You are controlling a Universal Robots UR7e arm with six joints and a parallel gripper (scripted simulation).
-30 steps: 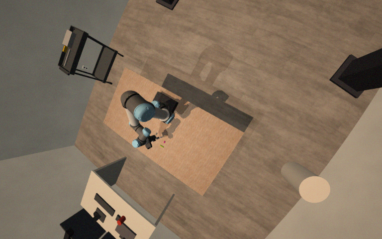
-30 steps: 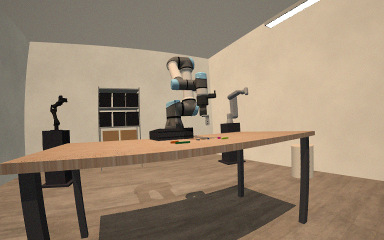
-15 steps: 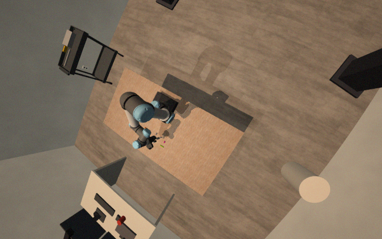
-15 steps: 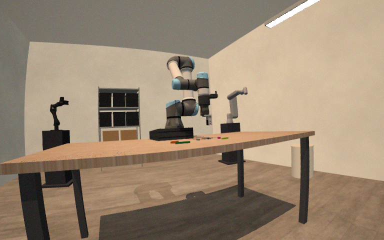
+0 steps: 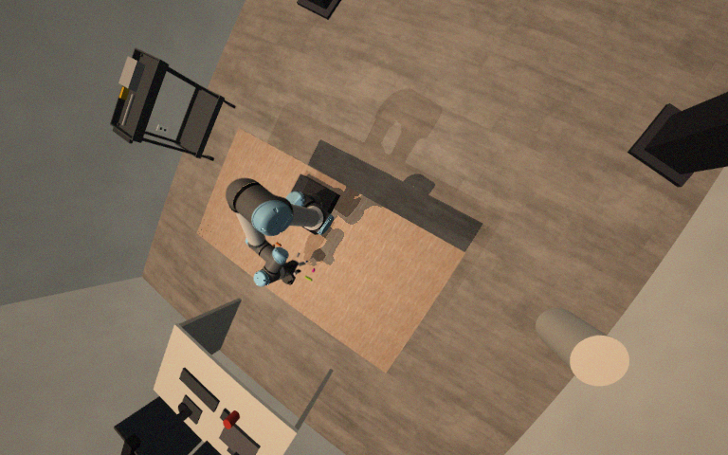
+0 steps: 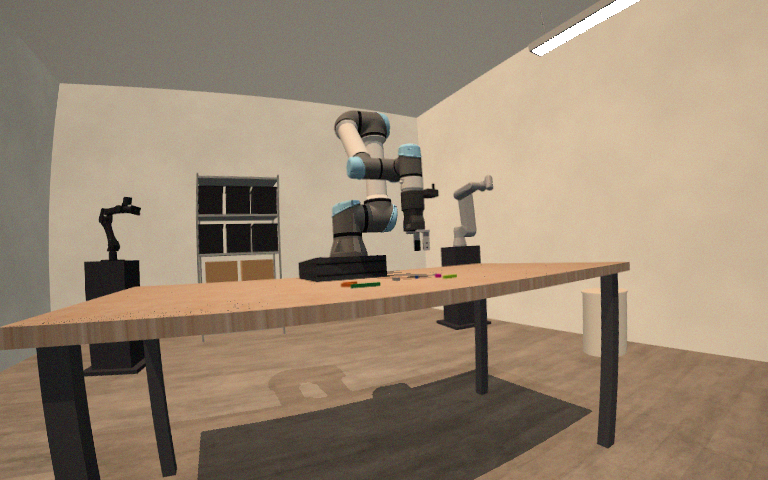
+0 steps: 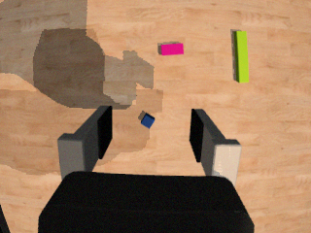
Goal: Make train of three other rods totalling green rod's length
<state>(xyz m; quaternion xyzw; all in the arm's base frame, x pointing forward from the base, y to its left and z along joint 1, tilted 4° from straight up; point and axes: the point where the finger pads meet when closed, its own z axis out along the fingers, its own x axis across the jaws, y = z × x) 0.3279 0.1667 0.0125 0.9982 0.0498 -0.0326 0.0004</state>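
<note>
My gripper (image 7: 151,123) is open and empty, pointing straight down a little above the table; it also shows in the exterior view (image 6: 421,240). A small blue rod (image 7: 147,119) lies on the table below, between the two fingers in the wrist view and apart from both. A magenta rod (image 7: 171,49) lies further ahead, and a lime rod (image 7: 241,56) lies to its right. In the exterior view the green rod (image 6: 365,285) and an orange rod (image 6: 348,283) lie side by side nearer the front, left of the gripper. The magenta rod (image 6: 437,275) and the lime rod (image 6: 449,275) lie to the right.
The arm's dark base plinth (image 6: 342,267) stands on the table behind the rods. The arm's shadow (image 7: 72,58) falls on the wood to the left of the blue rod. The table's far edge runs well behind the rods.
</note>
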